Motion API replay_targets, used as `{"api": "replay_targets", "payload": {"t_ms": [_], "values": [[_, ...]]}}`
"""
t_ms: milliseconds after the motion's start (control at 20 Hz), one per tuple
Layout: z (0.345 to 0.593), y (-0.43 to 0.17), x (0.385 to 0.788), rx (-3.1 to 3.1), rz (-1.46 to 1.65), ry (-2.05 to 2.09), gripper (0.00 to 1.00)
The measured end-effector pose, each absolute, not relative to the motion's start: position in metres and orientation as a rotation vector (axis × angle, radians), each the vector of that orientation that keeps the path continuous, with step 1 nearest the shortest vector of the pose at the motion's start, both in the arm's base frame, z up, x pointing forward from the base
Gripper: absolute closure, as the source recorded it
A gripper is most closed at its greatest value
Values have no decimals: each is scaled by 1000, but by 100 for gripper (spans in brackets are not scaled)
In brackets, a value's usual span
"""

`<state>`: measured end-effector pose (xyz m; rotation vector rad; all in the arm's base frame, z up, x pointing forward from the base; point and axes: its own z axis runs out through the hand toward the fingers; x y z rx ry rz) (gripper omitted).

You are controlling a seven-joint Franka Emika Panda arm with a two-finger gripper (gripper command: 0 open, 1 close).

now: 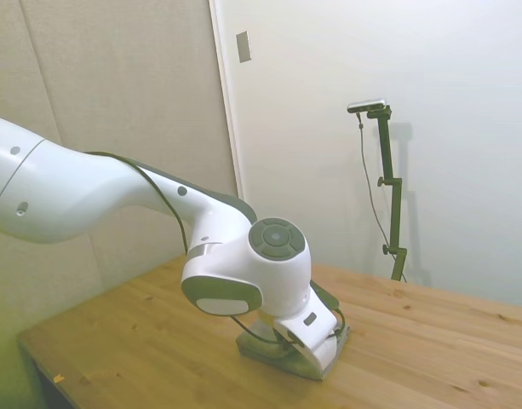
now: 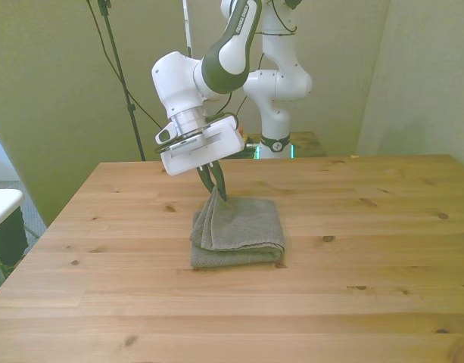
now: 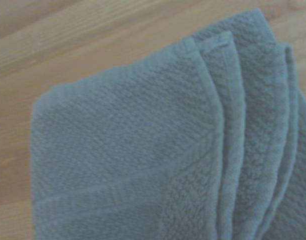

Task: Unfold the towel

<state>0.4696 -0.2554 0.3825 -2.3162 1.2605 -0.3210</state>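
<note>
The wooden surface [image 2: 353, 302] lies bare along its near edge in the front view. Farther in, toward the front view's left of the middle, the grey towel [image 2: 239, 231] rests folded in thick layers. Its far corner on the front view's left is pulled up into a small peak off the stack. The gripper [image 2: 217, 190] is clenched on that raised corner, its dark fingers pinched together and pointing down. From the wrist, the towel [image 3: 143, 160] shows several stacked hemmed edges fanned out side by side. From the side, the white arm [image 1: 243, 273] hides most of the towel [image 1: 273, 356].
</note>
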Motion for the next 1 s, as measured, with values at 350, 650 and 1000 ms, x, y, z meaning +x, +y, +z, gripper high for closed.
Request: {"api": "replay_targets", "payload": {"t_ms": [350, 650, 1000], "values": [[433, -162, 518, -2390, -359, 1102, 100], [439, -40, 556, -2477, -313, 924, 100], [399, 28, 563, -2589, -243, 807, 0]]}}
